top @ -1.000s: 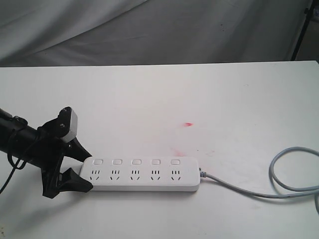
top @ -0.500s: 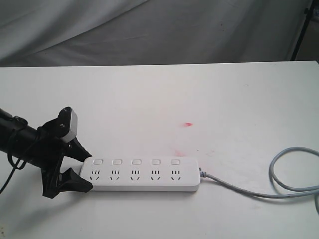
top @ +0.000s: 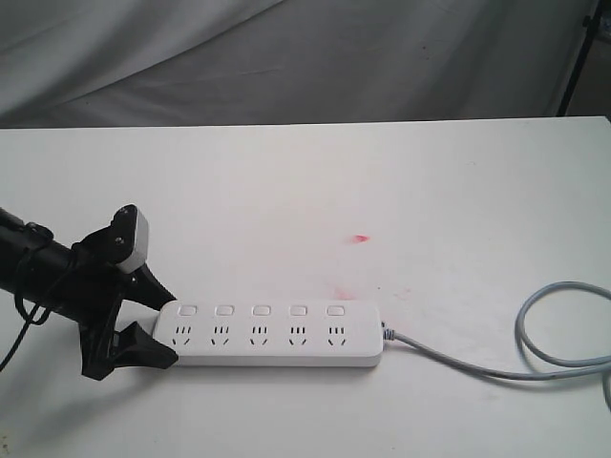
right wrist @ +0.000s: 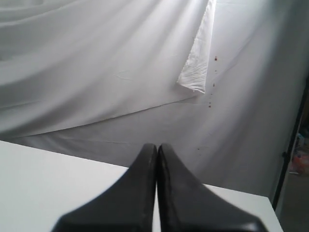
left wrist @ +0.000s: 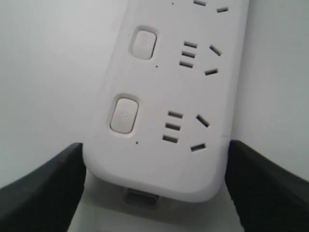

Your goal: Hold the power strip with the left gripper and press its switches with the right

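Note:
The long white power strip [top: 277, 334] lies flat near the table's front edge, with its row of square switches [top: 260, 310] on the far side of the sockets. Its grey cable [top: 535, 367] loops off to the right. My left gripper [top: 172, 329] straddles the strip's left end, one black finger against each long side, shut on it. In the left wrist view the strip [left wrist: 164, 96] fills the space between the fingers [left wrist: 53, 183], and two switches [left wrist: 124, 115] show. My right gripper [right wrist: 157, 146] is shut with nothing in it. It points at the backdrop and is out of the exterior view.
A small red mark [top: 360, 238] and faint pink smears [top: 339, 289] lie on the white table [top: 382, 181] behind the strip. A grey-white cloth [top: 286, 57] hangs behind the table. A black stand pole [top: 577, 57] rises at the far right.

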